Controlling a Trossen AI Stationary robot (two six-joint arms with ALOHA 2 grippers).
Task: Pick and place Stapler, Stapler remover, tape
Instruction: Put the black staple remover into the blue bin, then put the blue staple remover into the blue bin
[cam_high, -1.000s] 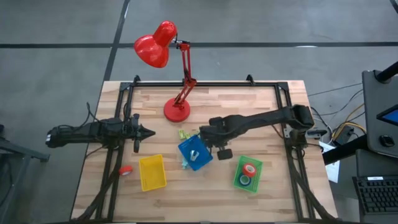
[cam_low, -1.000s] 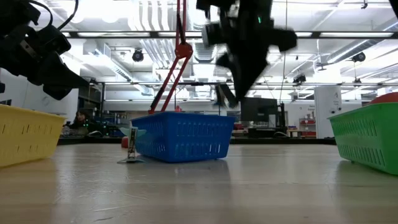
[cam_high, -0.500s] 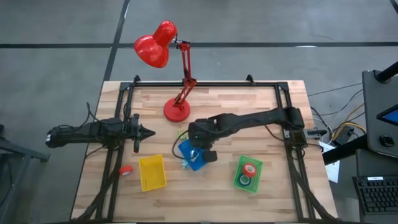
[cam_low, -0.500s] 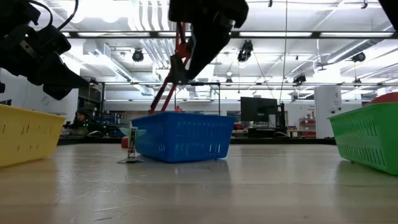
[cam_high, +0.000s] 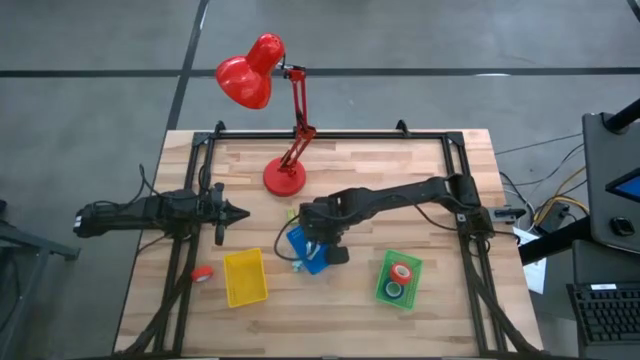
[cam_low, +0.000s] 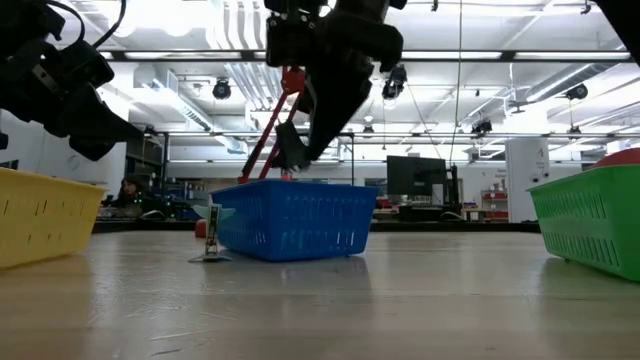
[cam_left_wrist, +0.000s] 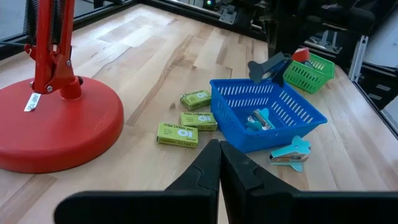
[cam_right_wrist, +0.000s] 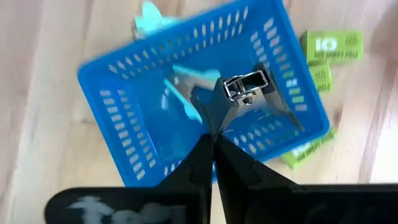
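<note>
a dark stapler remover (cam_right_wrist: 249, 102) with a metal hinge is pinched between the closed fingers of the right gripper (cam_right_wrist: 212, 144), hanging over the blue basket (cam_high: 312, 250) at the centre of the high view. inside that basket lies a pale blue item (cam_left_wrist: 258, 118), perhaps another remover, though its shape is hard to read. a similar light blue piece (cam_left_wrist: 290, 153) rests on the wood just beside the basket's wall. three green staple boxes (cam_left_wrist: 186, 119) lie near the basket, toward the red lamp base (cam_high: 284, 177). lower right of centre, the green basket (cam_high: 385, 290) holds two tape rolls (cam_high: 401, 273); one red tape roll (cam_high: 203, 273) sits beside the yellow basket (cam_high: 245, 278) at lower left. the left gripper (cam_high: 238, 212) waits at mid left, its fingers pressed together on nothing.
</note>
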